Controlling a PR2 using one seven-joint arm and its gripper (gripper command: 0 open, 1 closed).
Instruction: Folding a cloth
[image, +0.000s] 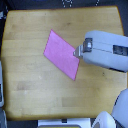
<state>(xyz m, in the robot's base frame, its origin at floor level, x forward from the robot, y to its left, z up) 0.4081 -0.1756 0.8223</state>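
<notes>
The pink-magenta cloth (62, 53) lies flat on the wooden tabletop (30, 55), set as a slanted four-sided sheet near the middle. My gripper (78, 51) comes in from the exterior view's right, at the end of a bulky grey-white arm (105, 50). Its tip sits at the cloth's right edge, touching or just over it. The fingers are small and blurred, so I cannot tell whether they are open or shut, or whether they hold the fabric.
The table's edges run along the dark surroundings at the top and the left. White robot body parts (117, 112) stand at the lower right, past the table's front edge. A grey object (1, 87) sits at the left border.
</notes>
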